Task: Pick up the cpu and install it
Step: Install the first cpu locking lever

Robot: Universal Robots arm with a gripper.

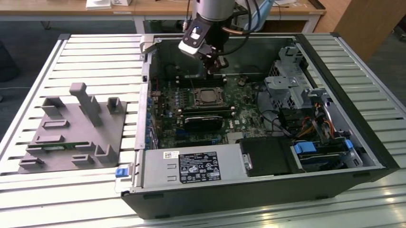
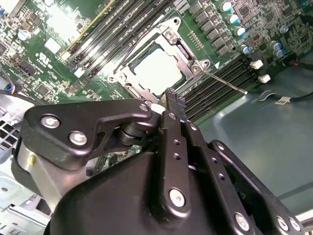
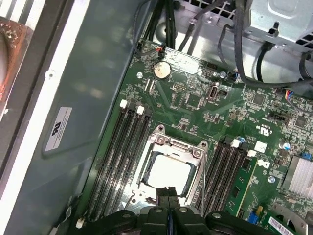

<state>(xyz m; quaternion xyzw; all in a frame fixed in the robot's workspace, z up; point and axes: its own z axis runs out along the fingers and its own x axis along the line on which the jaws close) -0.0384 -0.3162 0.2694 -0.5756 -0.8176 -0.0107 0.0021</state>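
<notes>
CPU (image 3: pixel 168 174) lies flat inside the socket frame (image 3: pixel 181 143) on the motherboard (image 3: pixel 195 103), flanked by memory slots (image 3: pixel 120 152); judged seated. Gripper (image 3: pixel 168 195) hangs just above its near edge, jaws pressed together, empty, presumably because the chip now rests in place.

cpu (image 2: pixel 157 72) in socket (image 2: pixel 190 62) | pincer (image 2: pixel 173 99) closed, hovering near cpu

Wrist views close above cpu (image 3: pixel 168 175)
</notes>
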